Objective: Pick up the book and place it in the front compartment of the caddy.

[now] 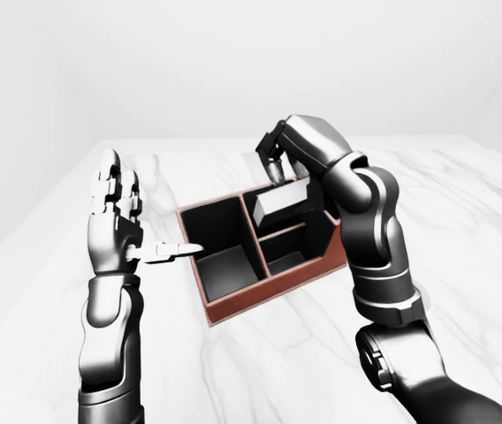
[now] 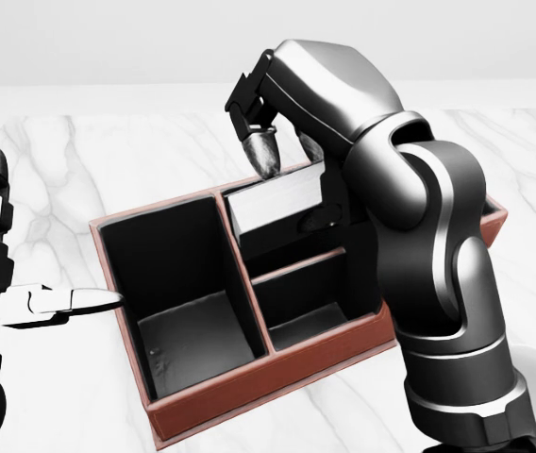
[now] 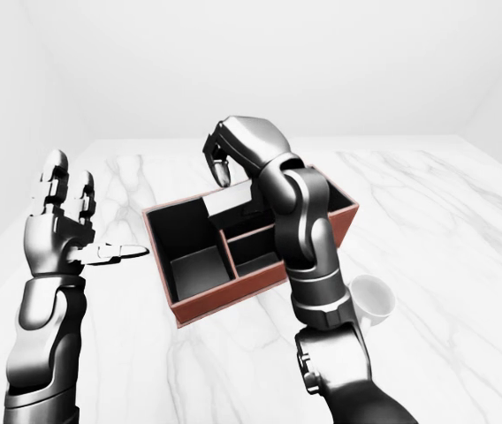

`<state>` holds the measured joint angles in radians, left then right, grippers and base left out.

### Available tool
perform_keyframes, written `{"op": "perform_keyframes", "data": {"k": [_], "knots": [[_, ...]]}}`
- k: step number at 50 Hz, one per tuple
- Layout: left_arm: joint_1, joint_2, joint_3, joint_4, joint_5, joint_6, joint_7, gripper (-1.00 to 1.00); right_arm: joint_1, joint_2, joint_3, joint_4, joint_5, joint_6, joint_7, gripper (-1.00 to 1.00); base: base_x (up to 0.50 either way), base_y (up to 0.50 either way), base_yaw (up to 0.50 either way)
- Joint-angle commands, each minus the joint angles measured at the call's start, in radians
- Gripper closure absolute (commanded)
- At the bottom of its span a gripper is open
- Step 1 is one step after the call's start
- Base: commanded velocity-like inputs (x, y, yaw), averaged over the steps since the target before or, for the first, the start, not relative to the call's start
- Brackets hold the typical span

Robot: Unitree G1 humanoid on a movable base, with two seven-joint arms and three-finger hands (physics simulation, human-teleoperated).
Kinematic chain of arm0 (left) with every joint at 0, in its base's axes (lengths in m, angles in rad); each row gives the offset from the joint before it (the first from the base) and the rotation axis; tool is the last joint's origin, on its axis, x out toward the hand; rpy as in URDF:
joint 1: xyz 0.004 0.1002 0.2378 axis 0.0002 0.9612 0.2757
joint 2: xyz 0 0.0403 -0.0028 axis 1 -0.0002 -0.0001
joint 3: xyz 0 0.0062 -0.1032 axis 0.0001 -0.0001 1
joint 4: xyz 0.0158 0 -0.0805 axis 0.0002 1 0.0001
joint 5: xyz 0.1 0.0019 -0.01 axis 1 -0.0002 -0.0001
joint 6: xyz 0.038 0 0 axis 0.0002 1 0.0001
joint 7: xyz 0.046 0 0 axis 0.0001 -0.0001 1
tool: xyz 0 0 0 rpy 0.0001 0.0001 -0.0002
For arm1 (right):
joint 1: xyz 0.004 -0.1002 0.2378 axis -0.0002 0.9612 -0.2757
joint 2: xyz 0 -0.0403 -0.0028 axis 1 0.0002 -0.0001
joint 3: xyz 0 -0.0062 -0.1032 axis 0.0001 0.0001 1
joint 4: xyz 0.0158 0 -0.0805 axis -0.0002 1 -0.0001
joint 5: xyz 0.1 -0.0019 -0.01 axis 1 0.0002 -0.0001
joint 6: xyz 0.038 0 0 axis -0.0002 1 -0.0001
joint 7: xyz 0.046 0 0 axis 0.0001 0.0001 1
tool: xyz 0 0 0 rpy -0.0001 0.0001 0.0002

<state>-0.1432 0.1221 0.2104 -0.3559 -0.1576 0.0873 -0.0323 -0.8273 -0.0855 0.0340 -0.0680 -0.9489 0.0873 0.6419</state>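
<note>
Left-eye view: a red-brown caddy (image 1: 233, 305) with black inside walls sits on a white marbled table (image 1: 463, 230). It has one large compartment on the left and two smaller ones in the middle, one near and one far. The right hand (image 1: 279, 166) is bent down over the far middle compartment, and its fingers are clamped on the top of the book (image 1: 279, 200). The book is a pale grey-white slab, tilted, with its lower part inside the far middle compartment and its upper part above the rim. The left hand (image 1: 118, 216) stands upright to the left of the caddy, fingers spread apart and holding nothing. One finger points right, its tip just beside the caddy's left wall.

Head view: this is closer. The book (image 2: 276, 203) leans across the far middle compartment, and its top edge is above the divider. One dark fingertip of the right hand (image 2: 266, 151) presses on the book's upper left corner; the other fingers are behind the book. The near middle compartment and the large left compartment of the caddy (image 2: 249, 382) hold nothing visible. The left hand (image 2: 23, 293) is at the left edge, and its pointing finger ends at the caddy's left rim.

Right-eye view: a white cup (image 3: 373, 299) stands on the table to the right of the caddy (image 3: 224, 296), partly hidden behind the right forearm.
</note>
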Motion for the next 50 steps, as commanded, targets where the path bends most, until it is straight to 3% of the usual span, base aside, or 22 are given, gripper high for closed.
{"op": "perform_keyframes", "data": {"k": [1,50], "knots": [[0.0,0.0,0.001,-0.003,-0.003,0.0,0.002,-1.0,-0.057,-0.011,-0.011,0.124,0.034,0.0,-0.084,1.0,0.0,0.0,0.0],[-0.006,0.003,0.003,0.004,-0.003,0.0,0.007,-1.0,-0.161,-0.032,-0.014,0.307,0.091,0.0,-0.159,1.0,0.0,0.0,0.0]]}}
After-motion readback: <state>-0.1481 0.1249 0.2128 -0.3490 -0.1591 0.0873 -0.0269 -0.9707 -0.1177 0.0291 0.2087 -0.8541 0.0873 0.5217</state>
